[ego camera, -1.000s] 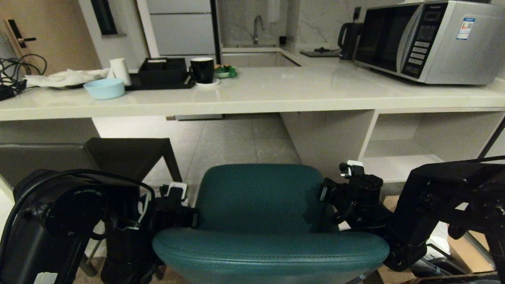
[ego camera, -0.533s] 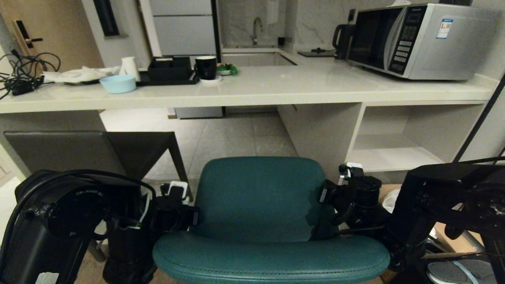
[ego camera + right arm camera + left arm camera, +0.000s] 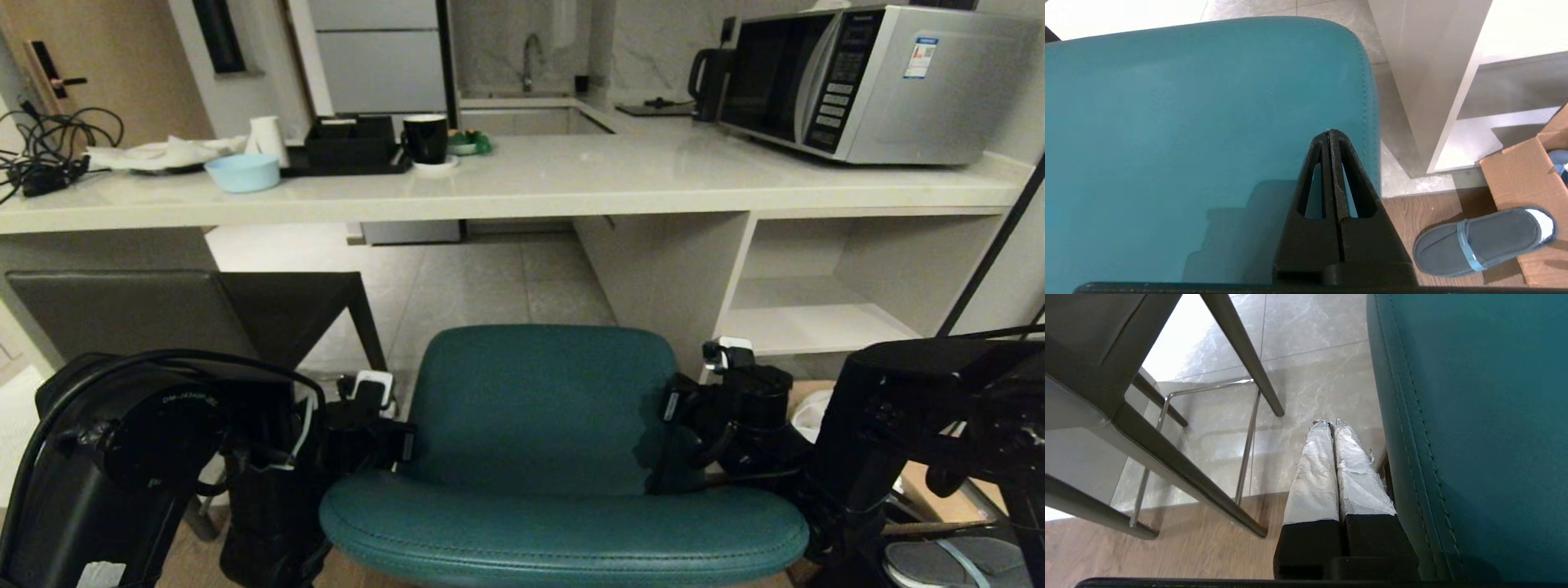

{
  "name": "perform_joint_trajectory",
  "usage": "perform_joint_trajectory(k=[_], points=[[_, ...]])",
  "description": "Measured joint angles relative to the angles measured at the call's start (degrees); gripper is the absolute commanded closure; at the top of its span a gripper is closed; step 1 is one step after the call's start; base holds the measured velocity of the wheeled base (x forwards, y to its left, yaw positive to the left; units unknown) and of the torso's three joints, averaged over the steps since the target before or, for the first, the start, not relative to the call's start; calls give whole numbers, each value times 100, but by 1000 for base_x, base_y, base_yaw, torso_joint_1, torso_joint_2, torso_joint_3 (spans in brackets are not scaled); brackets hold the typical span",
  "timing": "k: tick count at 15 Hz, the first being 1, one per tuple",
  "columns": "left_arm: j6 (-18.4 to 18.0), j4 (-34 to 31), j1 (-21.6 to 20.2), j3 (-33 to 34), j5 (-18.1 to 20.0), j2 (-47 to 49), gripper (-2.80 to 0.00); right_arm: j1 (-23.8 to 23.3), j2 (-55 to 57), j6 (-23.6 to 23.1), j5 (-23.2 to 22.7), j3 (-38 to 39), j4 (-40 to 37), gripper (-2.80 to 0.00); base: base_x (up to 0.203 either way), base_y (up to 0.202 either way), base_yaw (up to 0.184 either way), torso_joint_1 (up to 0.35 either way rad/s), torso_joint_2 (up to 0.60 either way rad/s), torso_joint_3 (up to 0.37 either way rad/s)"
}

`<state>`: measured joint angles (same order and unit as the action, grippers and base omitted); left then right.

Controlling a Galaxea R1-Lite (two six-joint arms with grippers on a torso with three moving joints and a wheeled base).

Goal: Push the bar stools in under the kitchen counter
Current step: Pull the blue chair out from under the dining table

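The teal stool (image 3: 539,408) sits dead centre, its seat short of the kitchen counter (image 3: 522,184) edge, with open tiled floor (image 3: 482,286) between the seat's front edge and the counter's underside. That gap under the slab is wide and free right ahead of the teal stool. To the right of the teal stool the counter's pale side panel (image 3: 669,286) and white shelves (image 3: 816,327) close things off, so the seat's right edge runs near that panel. On the left of the teal stool stands the grey-brown stool (image 3: 188,314), its seat partly beneath the counter edge, one tapered leg (image 3: 1241,351) angling down just beside the teal seat.

The left gripper (image 3: 1333,428) hangs beside the teal seat's left side, its foil-wrapped fingers (image 3: 1314,473) pressed together on nothing. The right gripper (image 3: 1329,134) sits over the seat's right side, jaws pressed together too, nothing pinched. A grey slipper (image 3: 1484,241) and a cardboard box (image 3: 1523,175) lie on the wooden floor right of the teal stool.

Against a second ago: the whole view has pulled back, so the counter looks farther and the microwave (image 3: 865,82) now shows whole. Since half a second ago, barely a change.
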<state>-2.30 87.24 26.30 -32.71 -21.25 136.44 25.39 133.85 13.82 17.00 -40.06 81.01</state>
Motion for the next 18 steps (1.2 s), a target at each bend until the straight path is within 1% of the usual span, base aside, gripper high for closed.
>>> perform_joint_trajectory(k=[2,4,7,8,10,12,14,15,16,18], points=[[-4,-30,0,-126,25,11,0,58,-72,1,1,177,11,0,0,0,0,0,0,0],[-15,-174,-18,-510,30,17,0,150,-203,1,5,402,16,0,0,0,0,0,0,0],[-20,-786,-139,-1251,28,6,0,205,-378,-60,-15,469,-42,0,0,0,0,1,9,1],[-17,-1024,-179,-1452,25,4,0,151,-380,-95,-14,366,-99,0,0,0,0,0,0,0],[-12,-1258,-210,-1745,17,11,0,26,-350,-112,-22,75,-329,0,0,0,0,0,0,0],[-11,-1559,-269,-2137,6,43,0,-160,-269,-118,-30,-434,-688,0,0,0,0,0,0,0],[-9,-2062,-318,-2515,-7,46,0,-376,-188,-129,-33,-939,-1134,0,0,0,0,0,0,0],[-6,-2226,-318,-2556,-7,18,0,-456,-154,-131,-36,-1072,-1313,0,0,0,0,0,0,0],[-6,-2244,-317,-2531,-7,-21,0,-486,-122,-131,-36,-1134,-1354,0,0,0,0,0,0,0],[-1,-2225,-256,-2234,-8,-162,0,-525,-44,-142,-44,-1220,-1373,0,0,0,0,0,0,0]])
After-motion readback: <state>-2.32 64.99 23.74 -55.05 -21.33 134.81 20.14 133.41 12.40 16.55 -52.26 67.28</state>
